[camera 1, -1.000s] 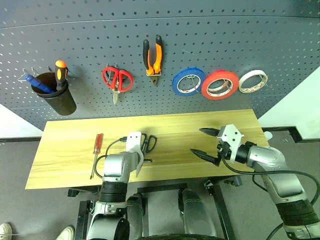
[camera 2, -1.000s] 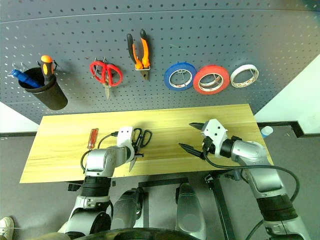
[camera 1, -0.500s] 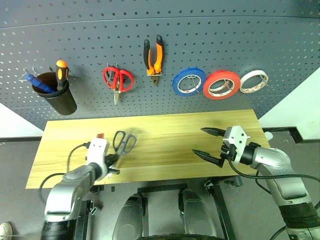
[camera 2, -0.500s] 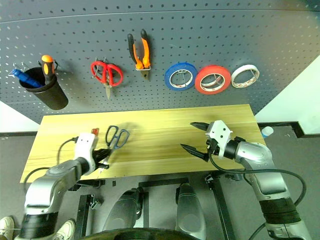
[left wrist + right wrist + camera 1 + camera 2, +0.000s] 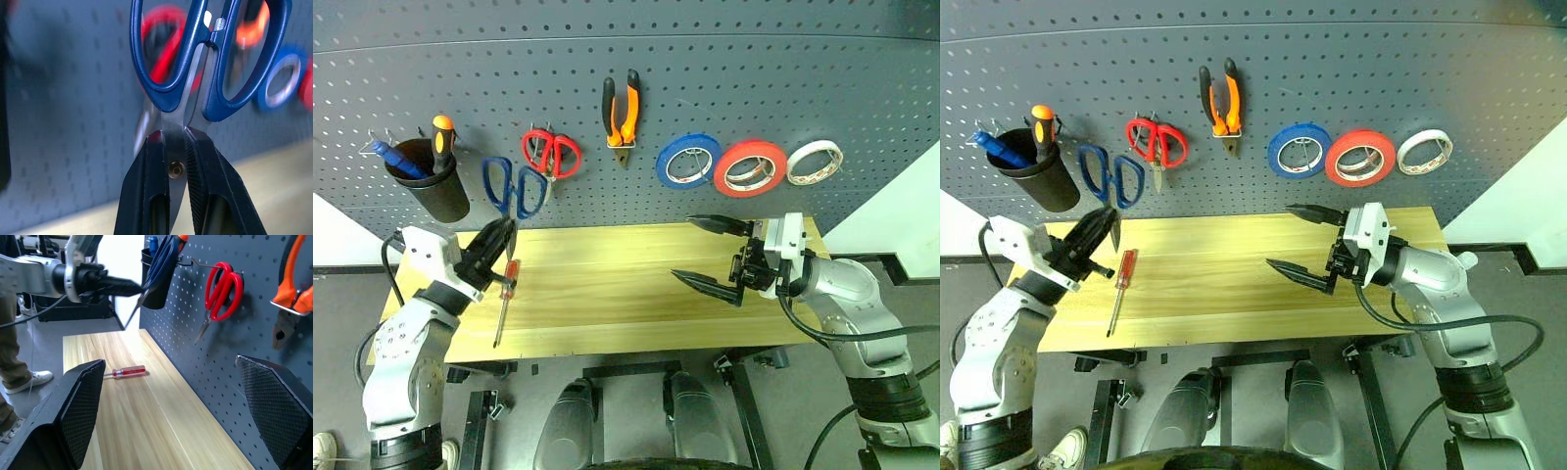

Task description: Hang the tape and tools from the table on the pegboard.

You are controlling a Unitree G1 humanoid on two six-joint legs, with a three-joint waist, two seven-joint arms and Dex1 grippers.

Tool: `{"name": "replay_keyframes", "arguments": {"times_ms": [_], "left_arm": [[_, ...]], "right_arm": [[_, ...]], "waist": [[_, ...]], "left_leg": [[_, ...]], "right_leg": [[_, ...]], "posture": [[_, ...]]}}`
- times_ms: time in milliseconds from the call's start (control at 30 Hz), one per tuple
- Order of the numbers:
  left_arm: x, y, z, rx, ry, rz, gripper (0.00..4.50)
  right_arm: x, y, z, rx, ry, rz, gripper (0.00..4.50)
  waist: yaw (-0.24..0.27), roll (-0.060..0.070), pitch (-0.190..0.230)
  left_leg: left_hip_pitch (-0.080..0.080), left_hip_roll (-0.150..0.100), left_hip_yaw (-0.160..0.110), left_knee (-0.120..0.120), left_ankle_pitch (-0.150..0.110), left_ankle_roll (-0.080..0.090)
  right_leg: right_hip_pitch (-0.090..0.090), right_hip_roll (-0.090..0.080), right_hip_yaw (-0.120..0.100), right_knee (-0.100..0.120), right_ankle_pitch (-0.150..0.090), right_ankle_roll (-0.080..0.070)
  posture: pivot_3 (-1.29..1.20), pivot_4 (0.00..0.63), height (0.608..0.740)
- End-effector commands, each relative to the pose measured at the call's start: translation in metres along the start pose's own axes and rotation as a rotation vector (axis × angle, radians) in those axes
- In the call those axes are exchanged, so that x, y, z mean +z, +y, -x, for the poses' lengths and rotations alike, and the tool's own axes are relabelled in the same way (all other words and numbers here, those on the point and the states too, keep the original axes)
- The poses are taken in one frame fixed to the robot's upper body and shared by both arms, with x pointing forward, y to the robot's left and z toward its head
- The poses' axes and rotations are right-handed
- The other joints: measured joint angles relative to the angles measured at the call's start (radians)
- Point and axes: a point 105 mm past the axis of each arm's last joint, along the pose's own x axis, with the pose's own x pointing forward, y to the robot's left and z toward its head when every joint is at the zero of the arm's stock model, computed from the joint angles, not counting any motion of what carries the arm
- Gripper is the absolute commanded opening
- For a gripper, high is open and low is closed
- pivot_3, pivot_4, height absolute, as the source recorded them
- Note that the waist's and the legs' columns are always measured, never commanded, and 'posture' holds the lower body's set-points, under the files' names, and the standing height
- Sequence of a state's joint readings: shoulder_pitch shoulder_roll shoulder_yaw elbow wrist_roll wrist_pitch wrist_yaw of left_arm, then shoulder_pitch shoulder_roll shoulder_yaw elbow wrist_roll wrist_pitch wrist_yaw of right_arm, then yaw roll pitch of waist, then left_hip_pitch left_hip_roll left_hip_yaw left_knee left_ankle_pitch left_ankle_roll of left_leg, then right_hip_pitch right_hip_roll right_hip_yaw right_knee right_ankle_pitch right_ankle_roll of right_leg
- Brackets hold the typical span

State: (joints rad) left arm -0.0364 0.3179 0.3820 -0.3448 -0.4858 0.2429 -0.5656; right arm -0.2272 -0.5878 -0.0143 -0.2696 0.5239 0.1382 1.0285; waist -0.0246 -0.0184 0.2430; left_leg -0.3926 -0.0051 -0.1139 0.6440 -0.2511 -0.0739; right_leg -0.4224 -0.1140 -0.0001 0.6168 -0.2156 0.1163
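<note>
Close up, left gripper (image 5: 177,161) pinching blue scissors (image 5: 208,54) blades, right gripper (image 5: 710,257) fingers wide open, empty.

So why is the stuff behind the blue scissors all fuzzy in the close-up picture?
In the left wrist view the blue scissors and the left tool gripping them are sharp, while the pegboard and red scissors behind are blurred, out of focus. In the left eye view the pegboard's rows of holes look bent, a lens effect.
</note>
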Motion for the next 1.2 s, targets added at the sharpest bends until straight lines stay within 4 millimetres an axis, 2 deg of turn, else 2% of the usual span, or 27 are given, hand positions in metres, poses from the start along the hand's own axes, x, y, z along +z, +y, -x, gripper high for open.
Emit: {"name": "replay_keyframes", "arguments": {"times_ms": [33, 200, 400, 733, 967, 1200], "left_arm": [[0.023, 0.010, -0.006, 0.036, -0.115, -0.027, 0.16], [0.015, 0.018, -0.021, 0.091, -0.089, -0.063, 0.16], [0.004, 0.014, -0.037, 0.070, -0.055, -0.064, 0.16], [-0.008, 0.012, -0.048, 0.037, -0.014, -0.063, 0.16], [0.001, 0.014, -0.039, 0.027, -0.074, 0.002, 0.16], [0.019, 0.003, -0.030, -0.051, -0.122, 0.044, 0.16]], "right_arm": [[0.012, 0.002, -0.004, 0.025, -0.038, 0.038, 4.50], [0.011, 0.004, -0.007, 0.032, -0.039, 0.040, 4.50], [0.010, 0.006, -0.007, 0.031, -0.036, 0.038, 4.50], [0.007, 0.006, -0.006, 0.013, -0.022, 0.037, 4.50], [0.005, 0.008, -0.005, 0.012, -0.012, 0.033, 4.50], [0.003, 0.008, -0.005, 0.015, -0.005, 0.031, 4.50]], "waist": [[0.004, 0.000, 0.000], [0.005, 0.000, -0.002], [0.006, 0.000, -0.004], [0.004, -0.001, -0.009], [0.004, -0.002, -0.013], [0.004, -0.002, -0.015]], "left_leg": [[0.000, 0.000, 0.000, 0.000, 0.000, 0.000], [0.000, 0.000, 0.000, 0.001, 0.000, 0.000], [0.000, 0.000, 0.000, 0.002, 0.000, 0.000], [0.001, 0.000, 0.000, 0.002, 0.000, 0.000], [0.001, 0.000, 0.000, 0.002, 0.000, 0.000], [0.001, 0.000, 0.000, 0.002, 0.000, 0.000]], "right_leg": [[0.000, 0.000, 0.000, 0.000, 0.000, 0.000], [0.001, 0.001, 0.000, 0.001, 0.001, 0.001], [0.001, 0.001, 0.000, 0.000, 0.002, 0.003], [0.001, 0.001, 0.000, 0.000, 0.002, 0.003], [0.001, 0.001, 0.000, 0.000, 0.003, 0.003], [0.001, 0.001, 0.000, 0.001, 0.003, 0.003]], "posture": [[-0.06, 0.150, 0.730], [-0.06, 0.141, 0.730], [-0.07, 0.136, 0.730], [-0.08, 0.129, 0.730], [-0.09, 0.128, 0.730], [-0.07, 0.127, 0.730]]}}
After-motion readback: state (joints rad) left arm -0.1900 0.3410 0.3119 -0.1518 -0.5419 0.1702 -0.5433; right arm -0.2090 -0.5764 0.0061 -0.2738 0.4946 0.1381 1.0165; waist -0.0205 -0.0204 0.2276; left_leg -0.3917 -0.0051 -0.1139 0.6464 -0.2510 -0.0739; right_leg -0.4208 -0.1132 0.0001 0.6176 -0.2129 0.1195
